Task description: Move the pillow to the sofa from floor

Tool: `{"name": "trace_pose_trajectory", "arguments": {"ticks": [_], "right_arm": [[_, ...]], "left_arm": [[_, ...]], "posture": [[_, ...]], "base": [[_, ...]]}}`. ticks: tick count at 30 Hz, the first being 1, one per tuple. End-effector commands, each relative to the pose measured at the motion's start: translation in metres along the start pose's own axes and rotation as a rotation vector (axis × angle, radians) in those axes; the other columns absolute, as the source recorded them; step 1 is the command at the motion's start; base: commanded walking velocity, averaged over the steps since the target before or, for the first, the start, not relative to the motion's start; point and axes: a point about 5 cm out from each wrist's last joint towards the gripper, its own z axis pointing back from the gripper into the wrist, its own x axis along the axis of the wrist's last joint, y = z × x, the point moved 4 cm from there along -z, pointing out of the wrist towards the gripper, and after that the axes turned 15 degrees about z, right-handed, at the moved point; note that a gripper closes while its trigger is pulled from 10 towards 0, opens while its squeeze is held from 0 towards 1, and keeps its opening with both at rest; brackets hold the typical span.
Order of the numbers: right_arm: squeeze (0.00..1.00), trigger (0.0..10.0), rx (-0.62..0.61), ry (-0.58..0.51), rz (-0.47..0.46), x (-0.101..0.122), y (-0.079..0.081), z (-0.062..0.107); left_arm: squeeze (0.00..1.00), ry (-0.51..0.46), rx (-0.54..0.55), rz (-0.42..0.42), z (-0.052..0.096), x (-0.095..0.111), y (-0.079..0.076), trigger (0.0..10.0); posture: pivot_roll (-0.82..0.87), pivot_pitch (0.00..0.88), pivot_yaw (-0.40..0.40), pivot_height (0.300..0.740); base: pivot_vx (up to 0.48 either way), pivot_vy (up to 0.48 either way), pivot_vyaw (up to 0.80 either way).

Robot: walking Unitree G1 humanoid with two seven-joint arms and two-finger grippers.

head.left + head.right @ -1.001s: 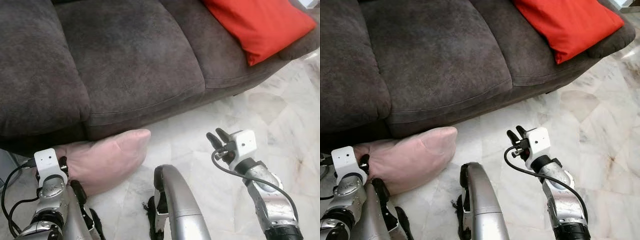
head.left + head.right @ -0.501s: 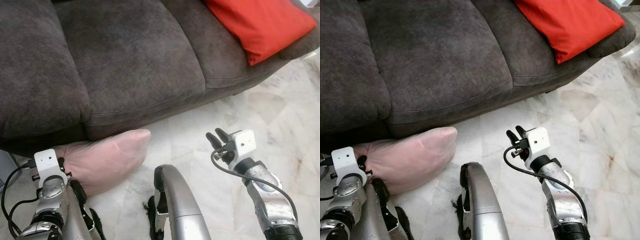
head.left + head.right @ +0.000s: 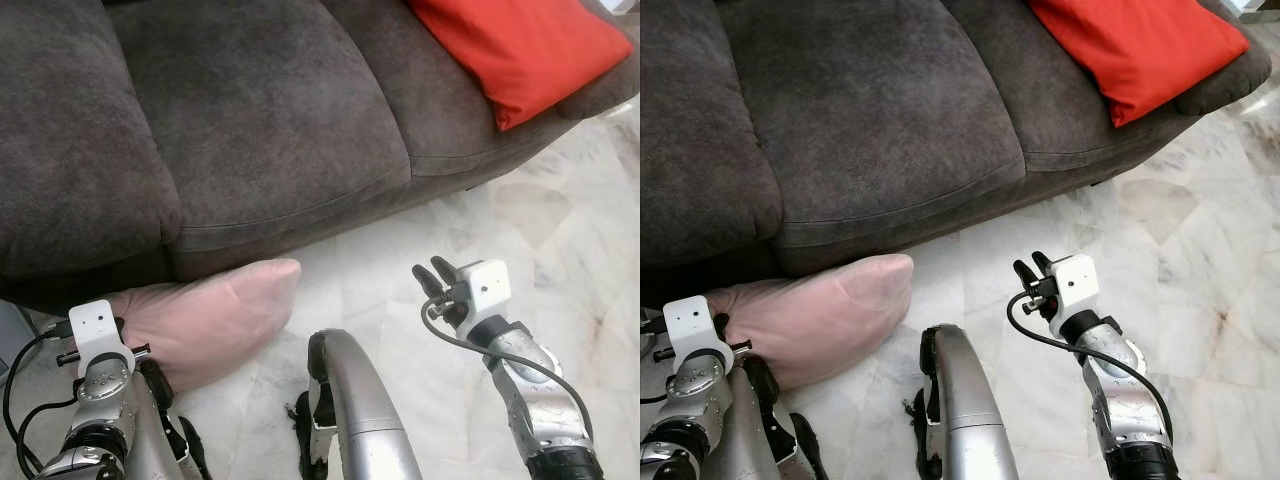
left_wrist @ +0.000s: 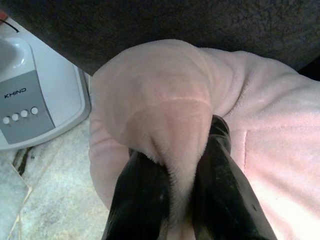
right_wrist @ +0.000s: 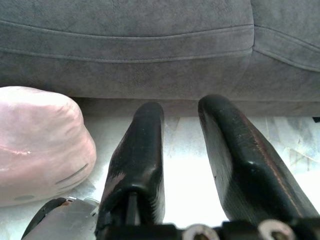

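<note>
A pale pink pillow (image 3: 205, 318) lies on the marble floor against the foot of the dark grey sofa (image 3: 260, 120). My left gripper (image 4: 175, 165) is shut on a fold of the pink pillow (image 4: 165, 115), the plush squeezed between its two black fingers (image 4: 142, 195). In the eye views the left wrist (image 3: 98, 345) sits at the pillow's near left end. My right gripper (image 3: 434, 279) hovers over the floor to the pillow's right, open with nothing between its fingers (image 5: 142, 155).
A red cushion (image 3: 520, 45) rests on the sofa's right end. A white appliance with buttons (image 4: 30, 100) stands on the floor beside the pillow. My own silver leg (image 3: 355, 400) is in the foreground. Bare marble floor (image 3: 560, 230) spreads to the right.
The left wrist has sunk slightly lower at the pillow's end. The right arm has hardly moved.
</note>
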Motion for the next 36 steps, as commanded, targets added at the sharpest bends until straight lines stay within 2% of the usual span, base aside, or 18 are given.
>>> {"name": "trace_pose_trajectory", "arguments": {"ticks": [1, 8, 10, 12, 13, 14, 15, 16, 19, 21, 26, 30, 36], "right_arm": [[0.00, 10.0, -0.010, 0.036, -0.006, -0.011, -0.001, 0.005], [0.00, 10.0, -0.016, 0.068, -0.031, -0.024, 0.006, 0.003], [0.00, 10.0, -0.019, 0.085, -0.041, -0.030, 0.008, 0.005], [0.00, 10.0, -0.030, 0.142, -0.060, -0.047, 0.014, 0.009], [0.00, 10.0, -0.030, 0.142, -0.060, -0.047, 0.014, 0.009], [0.00, 10.0, -0.031, 0.159, -0.065, -0.051, 0.015, 0.011], [0.00, 10.0, -0.032, 0.173, -0.070, -0.056, 0.017, 0.012], [0.00, 10.0, -0.030, 0.217, -0.080, -0.069, 0.022, 0.017], [0.00, 10.0, -0.028, 0.316, -0.102, -0.094, 0.033, 0.029], [0.00, 10.0, -0.032, 0.345, -0.112, -0.101, 0.036, 0.032], [0.00, 10.0, -0.040, 0.468, -0.154, -0.130, 0.051, 0.050], [0.00, 10.0, -0.080, 0.497, -0.195, -0.137, 0.053, 0.055], [0.00, 10.0, -0.112, 0.485, -0.223, -0.135, 0.056, 0.049]], "left_arm": [[0.00, 0.066, 0.016, -0.012, 0.008, -0.023, 0.007, 0.0], [0.00, 0.013, -0.005, 0.003, 0.012, -0.019, -0.001, 0.0], [0.00, -0.029, -0.018, 0.015, 0.014, -0.015, -0.004, 0.0], [0.00, -0.125, -0.085, 0.067, 0.022, -0.004, -0.018, 0.0], [0.00, -0.125, -0.085, 0.067, 0.022, -0.004, -0.018, 0.0], [0.00, -0.147, -0.103, 0.051, 0.025, -0.002, -0.022, 8.2], [0.00, -0.164, -0.122, 0.043, 0.027, -0.001, -0.026, 10.0], [0.00, -0.201, -0.172, 0.053, 0.035, 0.002, -0.036, 10.0], [0.00, -0.254, -0.240, 0.070, 0.048, 0.008, -0.052, 10.0], [0.00, -0.261, -0.247, 0.089, 0.051, 0.010, -0.055, 10.0], [0.00, -0.262, -0.324, 0.072, 0.062, 0.009, -0.075, 10.0], [0.00, -0.250, -0.326, 0.065, 0.061, 0.009, -0.075, 10.0], [0.00, -0.247, -0.341, 0.051, 0.058, 0.015, -0.078, 10.0]], "posture": [[-0.01, 0.368, -0.353, 0.519], [0.02, 0.349, -0.323, 0.519], [0.03, 0.344, -0.314, 0.519], [0.05, 0.329, -0.290, 0.519], [0.05, 0.329, -0.290, 0.519], [0.05, 0.324, -0.283, 0.519], [0.06, 0.322, -0.279, 0.519], [0.07, 0.313, -0.270, 0.519], [0.09, 0.294, -0.248, 0.519], [0.10, 0.282, -0.234, 0.519], [0.12, 0.259, -0.200, 0.519], [0.13, 0.247, -0.181, 0.519], [0.15, 0.232, -0.142, 0.519]], "base": [[0.000, 0.000, 0.00], [0.000, 0.000, 0.00], [0.000, 0.000, 0.00], [0.000, 0.000, 0.00], [0.000, 0.000, 0.00], [0.000, 0.000, 0.00], [0.000, 0.000, 0.00], [0.000, 0.000, 0.00], [0.000, 0.000, 0.00], [0.000, 0.000, 0.00], [0.000, 0.000, 0.00], [0.000, 0.000, 0.00], [0.000, 0.000, 0.00]]}}
